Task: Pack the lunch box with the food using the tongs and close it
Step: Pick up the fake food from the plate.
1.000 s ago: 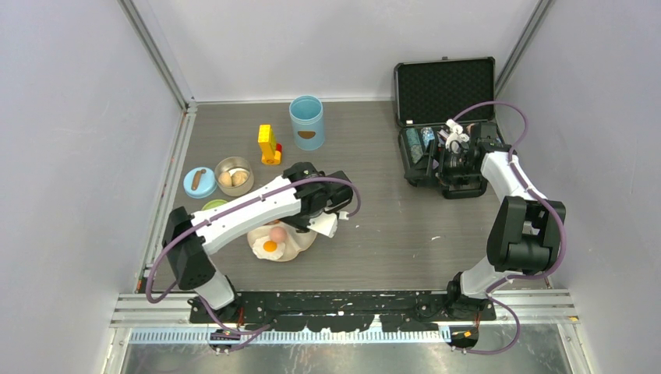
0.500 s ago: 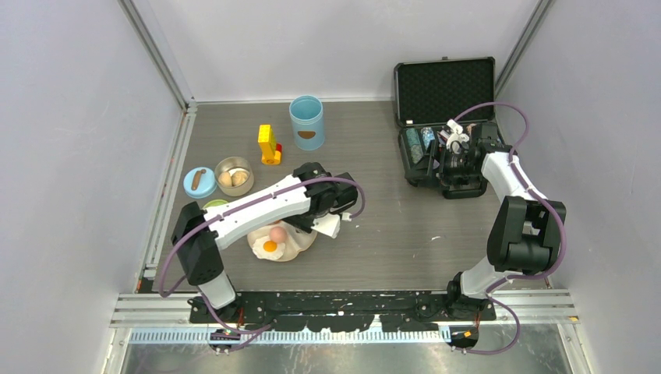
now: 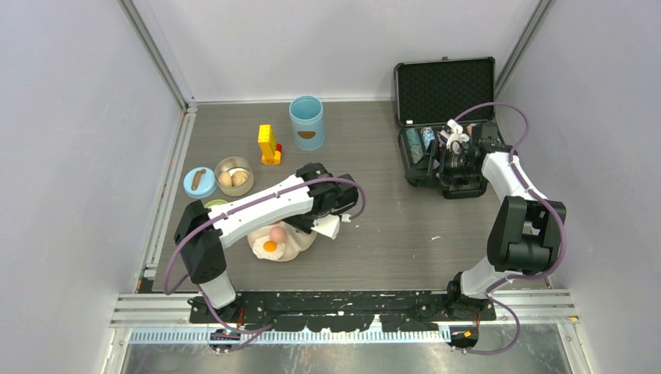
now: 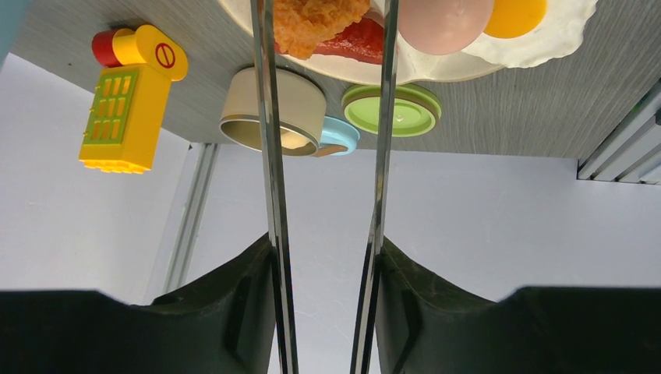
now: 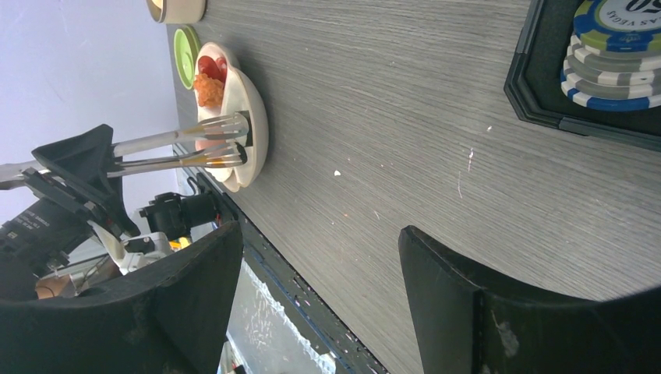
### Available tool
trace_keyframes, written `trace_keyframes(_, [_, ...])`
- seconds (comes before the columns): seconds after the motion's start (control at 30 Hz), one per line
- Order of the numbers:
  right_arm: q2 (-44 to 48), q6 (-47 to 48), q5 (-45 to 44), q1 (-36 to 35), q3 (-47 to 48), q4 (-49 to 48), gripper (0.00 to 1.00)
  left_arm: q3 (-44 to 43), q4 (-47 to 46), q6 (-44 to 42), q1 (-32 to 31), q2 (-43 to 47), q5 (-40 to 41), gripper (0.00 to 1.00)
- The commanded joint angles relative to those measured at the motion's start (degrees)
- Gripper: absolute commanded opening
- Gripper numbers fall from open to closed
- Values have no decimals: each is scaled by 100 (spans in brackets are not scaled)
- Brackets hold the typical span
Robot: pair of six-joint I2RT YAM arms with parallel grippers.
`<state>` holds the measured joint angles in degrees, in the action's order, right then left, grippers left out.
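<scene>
Elbow (image 3: 196, 231) rightward, tongs (image 4: 270, 156) in end effector (image 4: 325, 261)

Your top view looks steeply down from above the near edge (that edge lies at 6 o'clock) and takes in the whole desk (image 3: 390, 202). Your left wrist view sits close and peers along the tongs (image 4: 269, 156) at the plate (image 4: 351, 74), with the desk at 12 o'clock. Your right wrist view skims low from well away and catches the same plate at 10 o'clock.

tongs (image 4: 269, 195): are shining like polished metal, smooth
table (image 5: 405, 117): is showing matt grey wood grain
plate (image 5: 253, 128): is looking like glossy cream plastic
bowl (image 4: 300, 101): is gleaming like brushed steel
case (image 3: 444, 89): is showing rough black foam inside
</scene>
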<state>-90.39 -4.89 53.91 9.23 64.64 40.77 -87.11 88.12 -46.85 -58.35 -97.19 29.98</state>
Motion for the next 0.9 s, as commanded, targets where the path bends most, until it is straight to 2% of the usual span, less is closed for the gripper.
trace_keyframes(0.0, [250, -22, 146, 44, -4, -105, 78, 94, 211, 3, 42, -24, 52, 46])
trace_keyframes(0.4, [252, -16, 155, 56, -13, -105, 78, -6, 41, -8, 80, -90, 87, 45])
trace_keyframes(0.87, [249, -13, 172, 70, -17, -109, 78, -169, -1, -58, 245, 91, 237, 32])
